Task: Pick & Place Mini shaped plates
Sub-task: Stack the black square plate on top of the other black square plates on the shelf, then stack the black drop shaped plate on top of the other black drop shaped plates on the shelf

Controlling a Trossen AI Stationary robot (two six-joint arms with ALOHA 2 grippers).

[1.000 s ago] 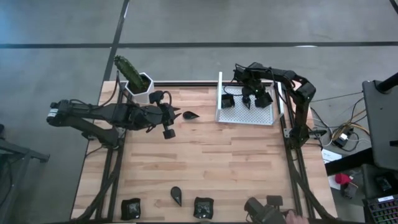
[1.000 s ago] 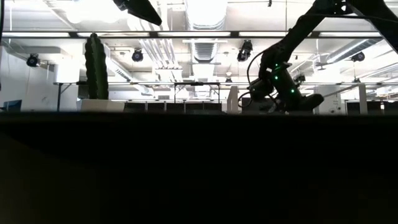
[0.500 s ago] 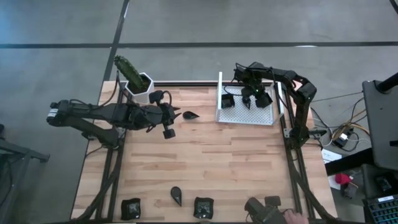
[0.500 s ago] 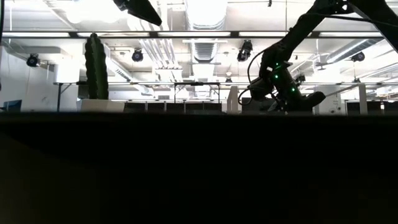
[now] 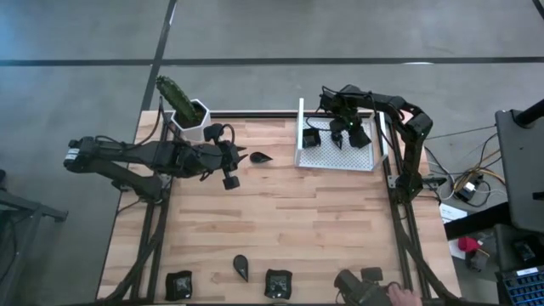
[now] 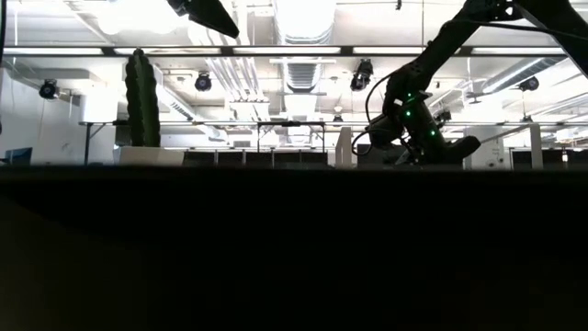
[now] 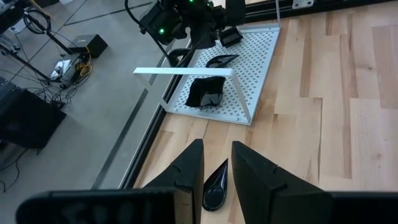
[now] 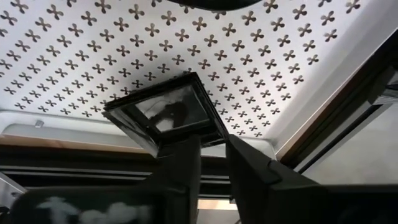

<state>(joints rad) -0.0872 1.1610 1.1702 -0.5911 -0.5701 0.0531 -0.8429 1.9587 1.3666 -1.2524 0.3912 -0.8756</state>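
The right tool [image 8: 210, 163] hung low over the white perforated metal tray [image 5: 327, 157], its fingers slightly parted beside the rim of a glossy dark square mini plate [image 8: 165, 112] that lay on the tray; whether they touched it I cannot tell. Three plates lay in the tray. The left tool [image 7: 214, 171] hovered above a dark teardrop-shaped mini plate [image 7: 214, 182] on the wooden surface [image 5: 280, 212], fingers apart, holding nothing. Three more plates lay along the near edge.
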